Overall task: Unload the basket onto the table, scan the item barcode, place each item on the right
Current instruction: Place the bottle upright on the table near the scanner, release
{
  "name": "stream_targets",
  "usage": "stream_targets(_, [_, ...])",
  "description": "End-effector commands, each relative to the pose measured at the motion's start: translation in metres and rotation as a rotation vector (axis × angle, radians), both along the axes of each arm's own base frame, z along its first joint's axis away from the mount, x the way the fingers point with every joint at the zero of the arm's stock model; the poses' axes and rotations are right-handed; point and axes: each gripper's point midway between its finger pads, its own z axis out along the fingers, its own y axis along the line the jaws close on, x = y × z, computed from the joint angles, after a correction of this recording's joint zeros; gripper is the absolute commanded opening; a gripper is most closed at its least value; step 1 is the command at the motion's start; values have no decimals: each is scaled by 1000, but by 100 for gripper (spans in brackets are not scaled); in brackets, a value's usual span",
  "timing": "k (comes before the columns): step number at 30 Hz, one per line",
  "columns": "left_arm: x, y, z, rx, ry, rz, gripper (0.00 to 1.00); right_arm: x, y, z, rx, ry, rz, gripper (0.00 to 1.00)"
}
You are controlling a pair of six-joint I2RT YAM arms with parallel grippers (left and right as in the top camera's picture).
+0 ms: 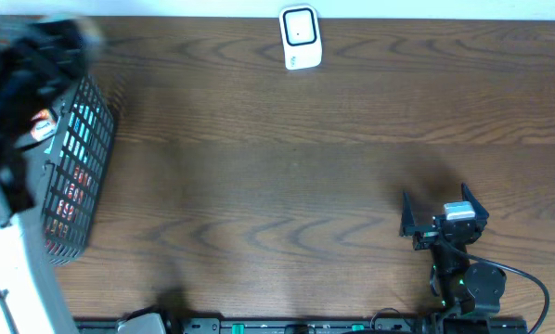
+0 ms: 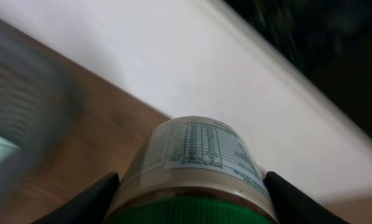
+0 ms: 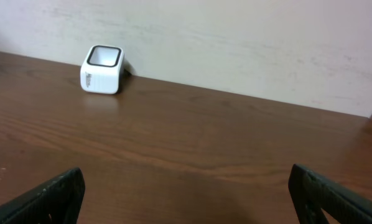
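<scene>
The item is a cream jar [image 2: 198, 149] with a green lid and a printed nutrition label. In the left wrist view it fills the space between the black fingers [image 2: 96, 199], so my left gripper [image 2: 191, 182] is shut on it, above the table near the white wall. No barcode shows on the face in view. Overhead, the left arm [image 1: 22, 65] is a dark blur at the far left. The white scanner [image 1: 301, 37] [image 3: 102, 70] stands at the table's back edge. My right gripper [image 1: 435, 199] [image 3: 186, 177] rests open and empty near the front right.
A grey plastic basket [image 1: 78, 176] holding several packaged goods stands at the left edge, under the left arm. A white wall [image 3: 236, 43] runs along the back of the wooden table [image 1: 277, 186].
</scene>
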Motion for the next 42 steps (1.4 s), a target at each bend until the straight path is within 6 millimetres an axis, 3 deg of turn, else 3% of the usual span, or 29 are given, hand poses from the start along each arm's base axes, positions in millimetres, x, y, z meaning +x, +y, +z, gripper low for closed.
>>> stream_targets(1, [29, -57, -53, -30, 154, -133, 66, 0, 2, 0, 15, 1, 6, 99])
stream_targets(6, [46, -107, -152, 83, 469, -182, 66, 0, 2, 0, 15, 1, 6, 99])
stream_targets(14, [56, -156, -288, 193, 827, -259, 66, 0, 2, 0, 15, 1, 6, 99])
stream_targets(20, [53, -162, -356, 186, 1002, -236, 66, 0, 2, 0, 15, 1, 6, 99])
stream_targets(23, [52, -159, -376, 198, 1050, -209, 66, 0, 2, 0, 15, 1, 6, 99])
stream_targets(25, [51, -144, -387, 259, 1080, -110, 66, 0, 2, 0, 15, 1, 6, 99])
stream_targets(29, [53, -126, -388, 333, 1075, 45, 66, 0, 2, 0, 15, 1, 6, 99])
stream_targets(37, [52, -133, -388, 269, 1069, 163, 67, 0, 2, 0, 15, 1, 6, 99])
stream_targets(41, [50, -133, -387, 280, 1074, 152, 82, 0, 2, 0, 15, 1, 6, 99])
stream_targets(42, [51, -133, -385, 281, 1069, 148, 95, 0, 2, 0, 15, 1, 6, 99])
